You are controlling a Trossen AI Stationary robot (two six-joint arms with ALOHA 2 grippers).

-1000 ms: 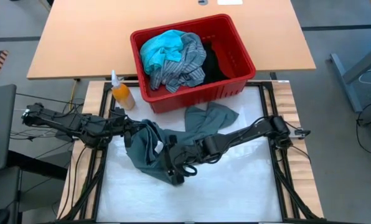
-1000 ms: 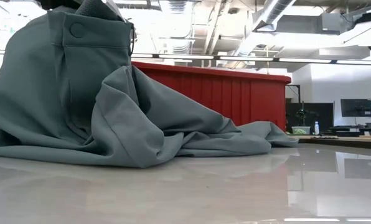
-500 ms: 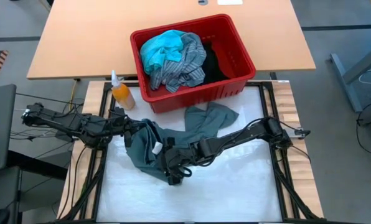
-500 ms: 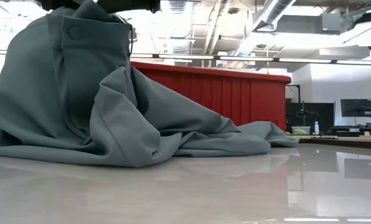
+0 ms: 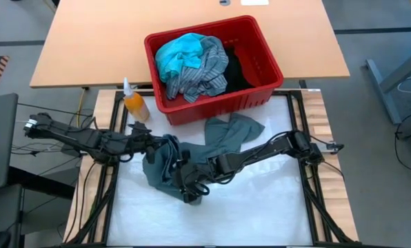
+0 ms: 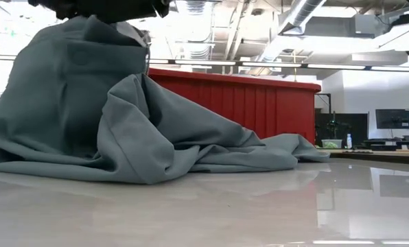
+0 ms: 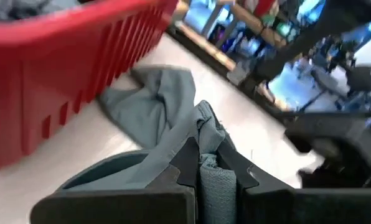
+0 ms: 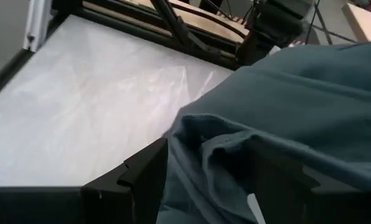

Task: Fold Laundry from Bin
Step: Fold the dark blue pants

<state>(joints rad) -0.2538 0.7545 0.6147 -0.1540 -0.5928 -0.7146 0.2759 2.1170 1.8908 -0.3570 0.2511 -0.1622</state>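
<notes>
Since a second ago, both of my arms have moved only slightly over the white worktop (image 5: 261, 207), the lifted part of the grey-green garment (image 5: 165, 165) staying nearly in place; in the low view the waistband button that showed earlier is now out of sight.

Left jaws (image 5: 157, 146): shut tight on a bunched fold of the garment, holding it raised off the worktop. In the left wrist view the cloth (image 7: 201, 134) sits pinched between the two dark fingers (image 7: 187, 163).

Right jaws (image 5: 189, 187): standing part open, cloth between the fingers (image 8: 142, 177) in the right wrist view, but not gripping the garment (image 8: 285, 106), on its near side.

Garment: humped high under the left jaws in the low view (image 6: 88, 103), the rest trailing flat toward the bin (image 5: 264, 93), one end lying just in front of it.

Bin: at the worktop's far edge, holding a turquoise piece (image 5: 178, 52), a striped shirt (image 5: 202, 72) and a black piece (image 5: 236, 69).

Orange bottle (image 5: 134, 103): upright just beside the bin's left corner.
</notes>
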